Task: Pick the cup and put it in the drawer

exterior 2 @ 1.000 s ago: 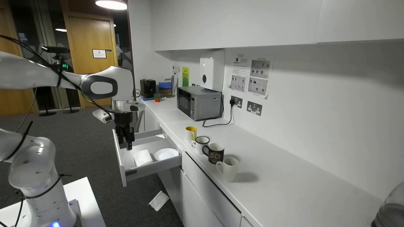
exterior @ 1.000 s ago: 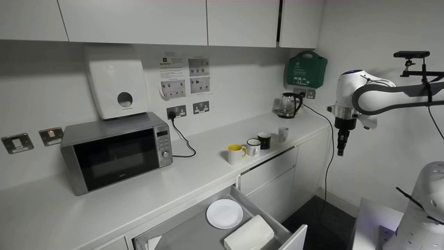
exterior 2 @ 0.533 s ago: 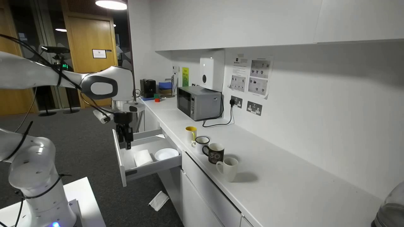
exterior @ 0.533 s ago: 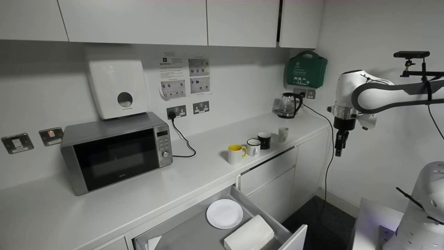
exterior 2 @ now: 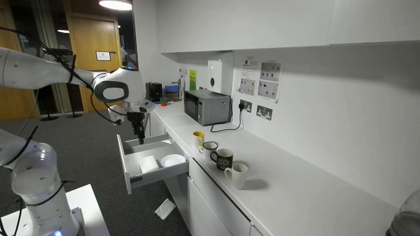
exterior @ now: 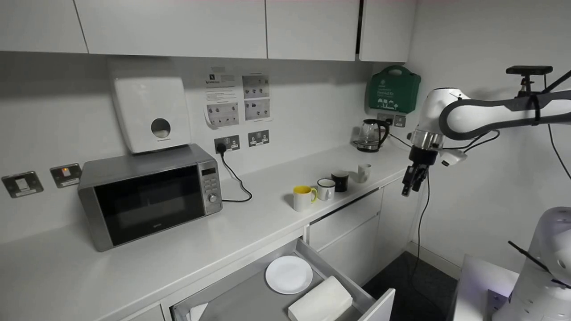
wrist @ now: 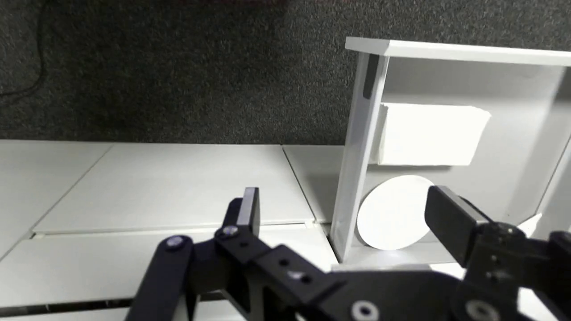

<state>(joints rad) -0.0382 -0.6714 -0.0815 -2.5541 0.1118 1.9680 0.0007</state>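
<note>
Gripper (wrist: 344, 209), spread wide and holding nothing, points down, tilted, below the outstretched arm (exterior: 486, 117).

Yellow-handled cup (exterior: 302, 199), microwave (exterior: 151, 196) on counter (exterior: 256, 223)

The gripper (wrist: 345, 200) is black, its jointed linkage (wrist: 267, 258) set with round, bright screw heads (wrist: 229, 230). Directly above the tool I find a silver metal collar (exterior: 427, 139) and, just beside that, a small white housing (exterior: 453, 157). Farther up, the white arm (exterior 2: 39, 72) is glossy, with dark-grey trim (exterior: 521, 104), a blue light (exterior 2: 129, 68), black cables (exterior 2: 80, 78) and a black strap (exterior: 536, 109). Lower than the tool, the base (exterior 2: 49, 213) is white, with another blue light (exterior 2: 57, 233).
</note>
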